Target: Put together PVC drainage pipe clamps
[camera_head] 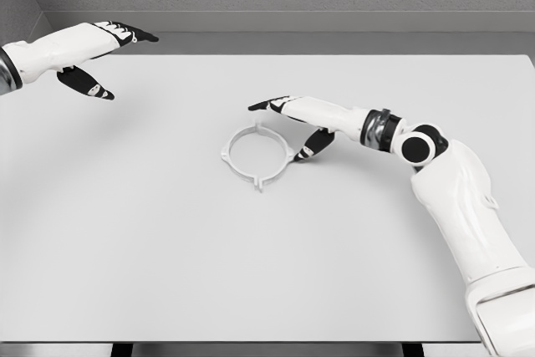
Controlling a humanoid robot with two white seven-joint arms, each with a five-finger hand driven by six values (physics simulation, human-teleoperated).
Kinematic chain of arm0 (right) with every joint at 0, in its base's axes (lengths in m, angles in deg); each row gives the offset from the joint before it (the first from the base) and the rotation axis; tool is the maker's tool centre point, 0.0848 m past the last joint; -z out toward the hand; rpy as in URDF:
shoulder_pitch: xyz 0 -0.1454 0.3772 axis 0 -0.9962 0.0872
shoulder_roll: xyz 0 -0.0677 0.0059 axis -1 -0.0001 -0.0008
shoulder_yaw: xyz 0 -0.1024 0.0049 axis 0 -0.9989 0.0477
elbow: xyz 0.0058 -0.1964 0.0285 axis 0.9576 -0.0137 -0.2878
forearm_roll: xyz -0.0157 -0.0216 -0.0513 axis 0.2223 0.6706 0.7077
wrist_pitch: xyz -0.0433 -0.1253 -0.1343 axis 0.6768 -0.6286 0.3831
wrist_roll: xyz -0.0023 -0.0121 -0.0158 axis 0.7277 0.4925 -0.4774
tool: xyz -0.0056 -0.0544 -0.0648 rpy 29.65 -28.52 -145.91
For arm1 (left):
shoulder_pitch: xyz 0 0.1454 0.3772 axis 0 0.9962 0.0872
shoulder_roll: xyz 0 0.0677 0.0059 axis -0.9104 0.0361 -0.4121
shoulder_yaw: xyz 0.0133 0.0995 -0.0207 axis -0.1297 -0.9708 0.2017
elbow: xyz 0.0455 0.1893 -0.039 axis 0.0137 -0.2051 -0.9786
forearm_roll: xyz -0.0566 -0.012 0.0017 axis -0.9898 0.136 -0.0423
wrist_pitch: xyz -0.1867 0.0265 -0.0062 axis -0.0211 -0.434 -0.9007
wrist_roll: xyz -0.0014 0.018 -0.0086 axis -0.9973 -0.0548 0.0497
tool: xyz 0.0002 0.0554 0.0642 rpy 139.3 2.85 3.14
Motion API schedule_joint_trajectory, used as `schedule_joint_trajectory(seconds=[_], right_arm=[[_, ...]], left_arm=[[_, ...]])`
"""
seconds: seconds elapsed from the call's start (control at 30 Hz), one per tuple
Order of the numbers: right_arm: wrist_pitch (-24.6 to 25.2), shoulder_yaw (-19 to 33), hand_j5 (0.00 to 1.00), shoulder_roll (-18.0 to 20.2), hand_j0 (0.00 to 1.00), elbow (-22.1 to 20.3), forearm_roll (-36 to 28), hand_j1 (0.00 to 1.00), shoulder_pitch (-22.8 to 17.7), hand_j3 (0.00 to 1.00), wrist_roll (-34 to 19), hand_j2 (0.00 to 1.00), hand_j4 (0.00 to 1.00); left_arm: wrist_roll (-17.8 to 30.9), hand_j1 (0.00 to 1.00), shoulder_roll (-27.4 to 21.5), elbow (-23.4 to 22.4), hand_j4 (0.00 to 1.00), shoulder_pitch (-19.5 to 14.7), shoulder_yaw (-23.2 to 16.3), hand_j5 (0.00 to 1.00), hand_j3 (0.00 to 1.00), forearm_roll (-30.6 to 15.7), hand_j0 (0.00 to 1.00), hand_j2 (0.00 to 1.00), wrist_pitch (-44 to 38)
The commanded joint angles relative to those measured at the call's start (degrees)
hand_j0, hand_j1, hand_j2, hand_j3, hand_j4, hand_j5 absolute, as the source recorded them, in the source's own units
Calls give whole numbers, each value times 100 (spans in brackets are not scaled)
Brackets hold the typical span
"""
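A wide, flat, pale grey table [125, 248] fills most of the view. The white right arm reaches from the table's right edge toward its middle, and the right hand [294, 123] hovers with dark-tipped fingers spread, thumb lowered just beside the ring's right rim, holding nothing. The left hand [92, 60] hangs over the far left corner, fingers extended and apart, empty. The white circular plastic pipe clamp ring [257, 154] with small outer tabs lies flat near the table's centre.
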Motion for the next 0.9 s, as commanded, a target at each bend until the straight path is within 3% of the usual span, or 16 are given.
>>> schedule_joint_trajectory(seconds=[0.0,0.37,0.5,0.7,0.87], right_arm=[[15,11,100,-39,100,-7,-48,100,0,100,2,100,100],[15,29,100,-92,100,2,-48,100,0,100,2,100,100],[15,222,100,66,100,11,-57,100,18,100,2,100,100],[15,1250,100,1164,100,-16,-127,100,-61,100,2,100,100],[15,1760,100,1797,100,-51,-145,100,-474,100,2,100,100]], left_arm=[[-3,100,-4,0,100,0,5,100,100,-38,100,100,-14],[75,100,-4,-8,100,-9,5,100,100,-38,100,100,-14],[84,100,-4,0,100,-9,5,100,100,-38,100,100,-14],[84,100,-4,0,100,-9,5,100,100,-38,100,100,-14],[84,100,-4,0,100,-9,5,100,100,-38,100,100,-14]])
